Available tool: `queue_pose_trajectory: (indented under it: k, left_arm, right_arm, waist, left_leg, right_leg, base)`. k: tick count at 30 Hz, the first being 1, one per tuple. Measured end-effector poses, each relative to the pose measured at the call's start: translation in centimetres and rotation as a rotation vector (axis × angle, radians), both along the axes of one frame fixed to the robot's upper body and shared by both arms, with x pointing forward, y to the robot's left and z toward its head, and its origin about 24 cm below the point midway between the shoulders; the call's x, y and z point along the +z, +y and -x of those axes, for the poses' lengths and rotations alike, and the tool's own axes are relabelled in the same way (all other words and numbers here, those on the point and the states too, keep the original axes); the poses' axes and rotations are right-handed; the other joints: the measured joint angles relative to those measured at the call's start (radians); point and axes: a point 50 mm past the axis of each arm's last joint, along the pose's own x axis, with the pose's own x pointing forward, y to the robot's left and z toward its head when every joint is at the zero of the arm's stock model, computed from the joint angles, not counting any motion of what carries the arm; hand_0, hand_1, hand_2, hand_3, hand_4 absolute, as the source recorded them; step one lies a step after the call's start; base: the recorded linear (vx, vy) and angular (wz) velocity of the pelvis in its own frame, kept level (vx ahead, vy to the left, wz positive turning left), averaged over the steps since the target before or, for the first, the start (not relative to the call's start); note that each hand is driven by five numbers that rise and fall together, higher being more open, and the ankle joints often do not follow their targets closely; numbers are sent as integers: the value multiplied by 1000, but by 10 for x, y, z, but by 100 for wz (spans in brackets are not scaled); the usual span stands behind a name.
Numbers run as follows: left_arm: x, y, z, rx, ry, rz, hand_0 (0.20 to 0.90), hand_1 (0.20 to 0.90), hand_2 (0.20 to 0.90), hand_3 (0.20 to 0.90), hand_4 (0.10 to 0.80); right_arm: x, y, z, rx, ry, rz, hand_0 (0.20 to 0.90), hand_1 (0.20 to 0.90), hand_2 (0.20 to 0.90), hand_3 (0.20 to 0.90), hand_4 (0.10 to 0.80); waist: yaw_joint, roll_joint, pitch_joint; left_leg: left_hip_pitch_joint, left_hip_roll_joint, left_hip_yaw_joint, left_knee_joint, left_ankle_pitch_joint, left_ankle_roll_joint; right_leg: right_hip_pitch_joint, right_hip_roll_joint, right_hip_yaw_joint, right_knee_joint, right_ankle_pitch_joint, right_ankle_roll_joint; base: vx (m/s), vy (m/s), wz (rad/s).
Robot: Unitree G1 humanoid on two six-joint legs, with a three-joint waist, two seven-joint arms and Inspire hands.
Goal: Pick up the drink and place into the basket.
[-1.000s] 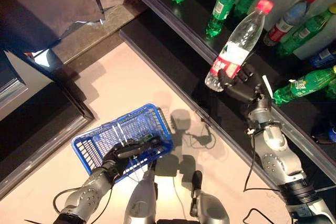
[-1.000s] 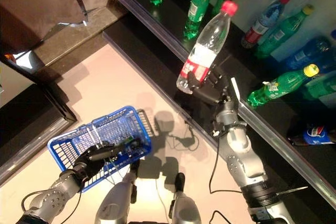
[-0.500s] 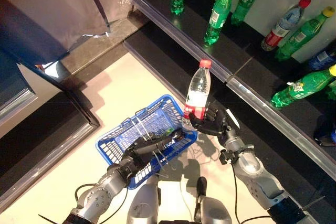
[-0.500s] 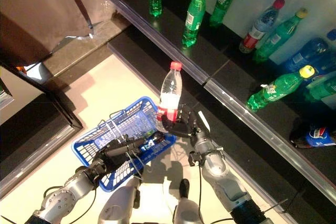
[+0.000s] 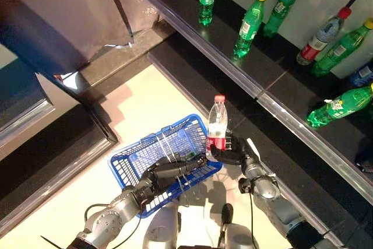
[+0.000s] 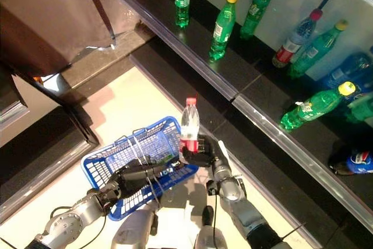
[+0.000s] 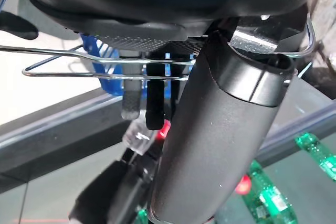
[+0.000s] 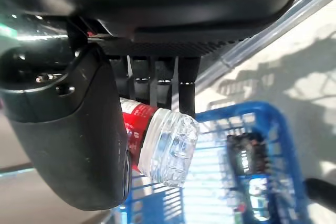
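Observation:
My right hand is shut on a clear bottle with a red cap and red label. It holds the bottle upright at the right rim of the blue basket. In the right wrist view the bottle's base shows past the fingers, with the basket beyond. My left hand is shut on the basket's thin wire handles and holds it raised in front. The basket also shows in the right eye view, with the bottle beside it.
Green bottles and a red-capped bottle stand on a dark shelf at the back right. A lower dark step runs beneath it. A dark cabinet stands at the left. The floor is pale.
My right hand has come down and inward with the bottle, from high by the shelf to the basket's right rim. The basket has been raised toward it. The camera has shifted.

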Motion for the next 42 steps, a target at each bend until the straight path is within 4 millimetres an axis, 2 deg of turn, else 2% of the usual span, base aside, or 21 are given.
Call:
queue_pose_trajectory:
  k: [8, 15, 20, 25, 29, 37, 42]
  left_arm:
    - [-6, -12, 8, -91, 7, 15, 300, 300, 300, 200, 100]
    - [-10, -16, 13, -136, 13, 42, 300, 300, 300, 200, 100]
    - [-14, -20, 18, -164, 37, 46, 300, 300, 300, 200, 100]
    - [-16, -23, 21, -184, 53, 47, 300, 300, 300, 200, 100]
    - [-17, -23, 22, -194, 64, 43, 300, 300, 300, 200, 100]
    - [-17, -27, 20, -224, 58, 18, 300, 300, 300, 200, 100]
    - [-15, -35, 17, -281, 65, -9, 300, 300, 300, 200, 100]
  right_arm:
    - [-29, 1, 13, 110, 52, 261, 300, 300, 300, 200, 100]
    - [-35, 4, 19, 294, 24, 495, 300, 300, 300, 200, 100]
    - [-41, 0, 18, 421, 73, 665, 300, 300, 300, 200, 100]
    - [-38, -6, 6, 583, 130, 925, 300, 300, 300, 200, 100]
    - [-33, -7, -4, 650, 178, 1057, 300, 300, 300, 200, 100]
    - [-28, -5, -19, 712, 258, 1198, 300, 300, 300, 200, 100]
    - [-15, 14, -33, 750, 207, 1230, 300, 300, 300, 200, 100]
  waist:
    - [6, 19, -73]
    - [7, 13, -117]
    - [8, 10, -153]
    - [10, 6, -167]
    - [11, 3, -170]
    - [37, 3, -170]
    - [42, 3, -170]
  left_leg:
    - [-17, -10, -28, -2, 0, 0]
    - [-16, -13, -35, -2, 0, 0]
    - [-16, -13, -38, -2, 0, 0]
    - [-15, -12, -40, -1, 1, -1]
    - [-15, -12, -41, 2, 2, -2]
    - [-15, -12, -50, 3, 4, -4]
    - [-16, -12, -52, 3, 4, -4]
  right_leg:
    - [-1, -3, -31, 0, -8, 0]
    - [5, -4, -41, 0, -12, 3]
    - [6, -3, -45, 0, -14, 3]
    - [7, -1, -46, 0, -14, 3]
    - [8, -1, -47, 0, -14, 3]
    - [10, 1, -51, 0, -14, 2]
    - [10, 2, -51, 0, -14, 2]
  base:
    - [-13, 14, 11]
    - [4, -3, 3]
    - [-1, -7, 0]
    - [-2, -21, 1]
    - [0, 0, 0]
    - [0, 0, 0]
    - [0, 0, 0]
